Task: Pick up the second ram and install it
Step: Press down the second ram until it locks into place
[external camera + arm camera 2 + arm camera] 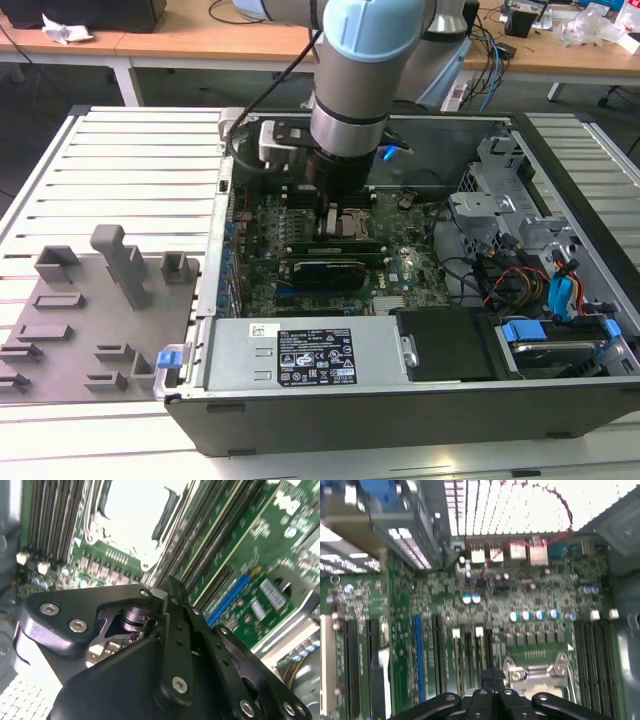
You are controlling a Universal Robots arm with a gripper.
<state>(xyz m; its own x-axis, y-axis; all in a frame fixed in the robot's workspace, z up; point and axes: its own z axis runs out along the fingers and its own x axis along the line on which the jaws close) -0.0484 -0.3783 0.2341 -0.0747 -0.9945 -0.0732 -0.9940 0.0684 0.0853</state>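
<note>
I am hovering my black gripper [492, 692], fingers pressed together with no green stick visible between them, above the long black memory slots [467, 657] beside the square metal processor socket [540, 672].

Green circuit board [400, 270] inside the black computer case [400, 410]; beside the case, a grey plastic block stand [90, 310]; pale blue arm [365, 30].

Grey-and-pale-blue arm [352, 70]; black linkage gripper [172, 592], apparently silver screws.
</note>
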